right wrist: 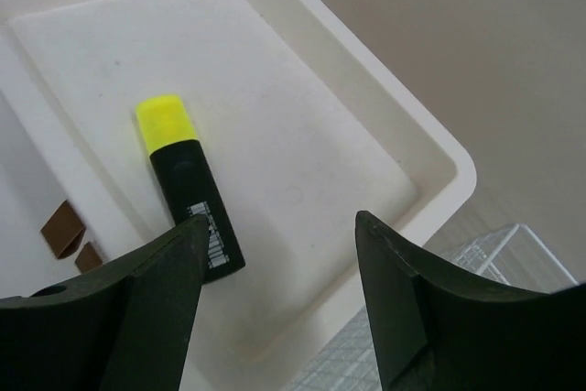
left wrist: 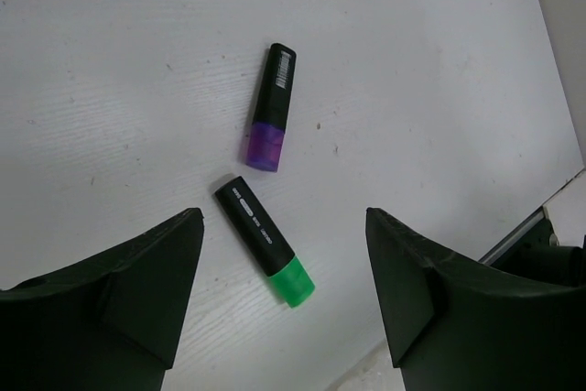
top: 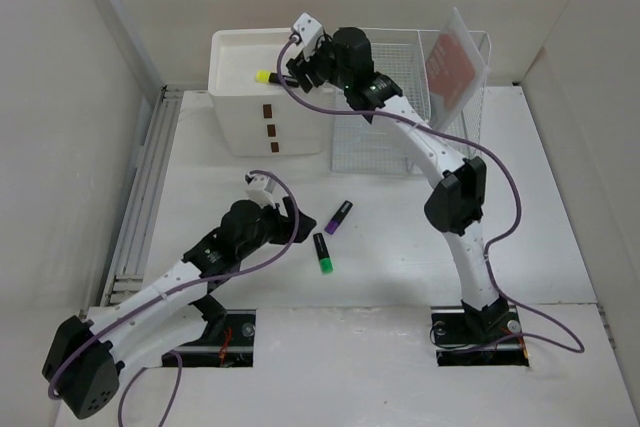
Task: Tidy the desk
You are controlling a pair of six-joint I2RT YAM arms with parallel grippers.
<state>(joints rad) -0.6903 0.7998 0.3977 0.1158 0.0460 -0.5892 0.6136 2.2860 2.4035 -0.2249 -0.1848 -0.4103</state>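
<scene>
Matte white desk (top: 560, 207), flat, underlies everything. Left gripper (left wrist: 284, 222): black wedge fingers spread, empty, hovering over green highlighter (left wrist: 265, 243) and purple highlighter (left wrist: 271, 107), blocky plastic, lying apart on the desk; arm crouched low. Right gripper (right wrist: 279, 219): fingers spread, empty, above smooth cream tray (right wrist: 430, 148); arm stretched far forward. Yellow highlighter (right wrist: 188, 185) lies inside, barrel end partly behind one finger; label print unreadable.

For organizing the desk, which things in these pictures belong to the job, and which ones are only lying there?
Belongs to the job:
- desk
- purple highlighter and green highlighter, loose on it
- yellow highlighter, lying in the tray top of the drawer box

Probably only lying there:
- wire-mesh rack
- reddish folder standing in it
</scene>
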